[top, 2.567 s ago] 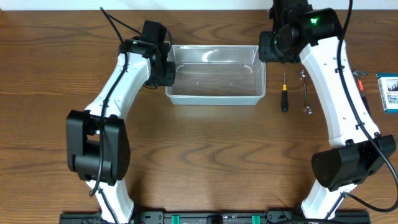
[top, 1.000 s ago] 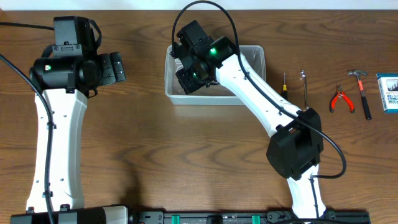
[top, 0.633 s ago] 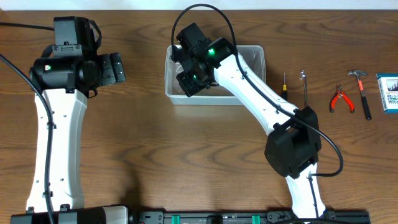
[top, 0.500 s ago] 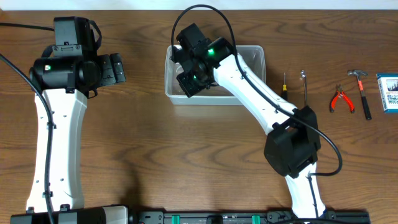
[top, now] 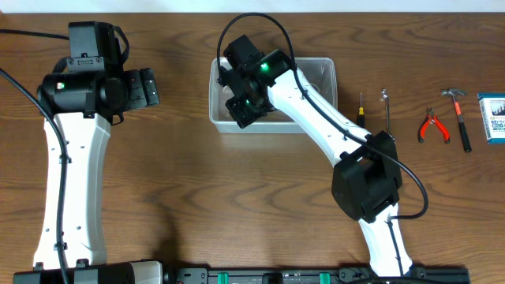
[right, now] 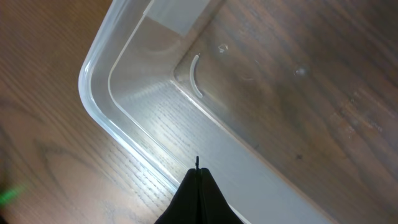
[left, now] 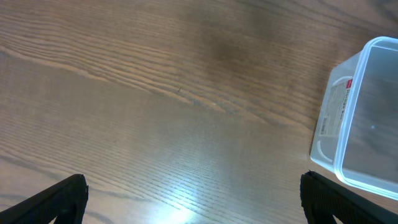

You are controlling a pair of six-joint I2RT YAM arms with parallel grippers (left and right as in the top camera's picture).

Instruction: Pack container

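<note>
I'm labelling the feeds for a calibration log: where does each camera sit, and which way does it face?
Overhead: fixed above the table, looking straight down; shows the left arm, and the right arm with the right pincer over the container.
Left wrist: on the left arm, looking down at table and the container's end; open left pincer at the lower corners.
Right wrist: looking down into a container corner; shut pincer at bottom edge.
Shared: all three show the container.
</note>
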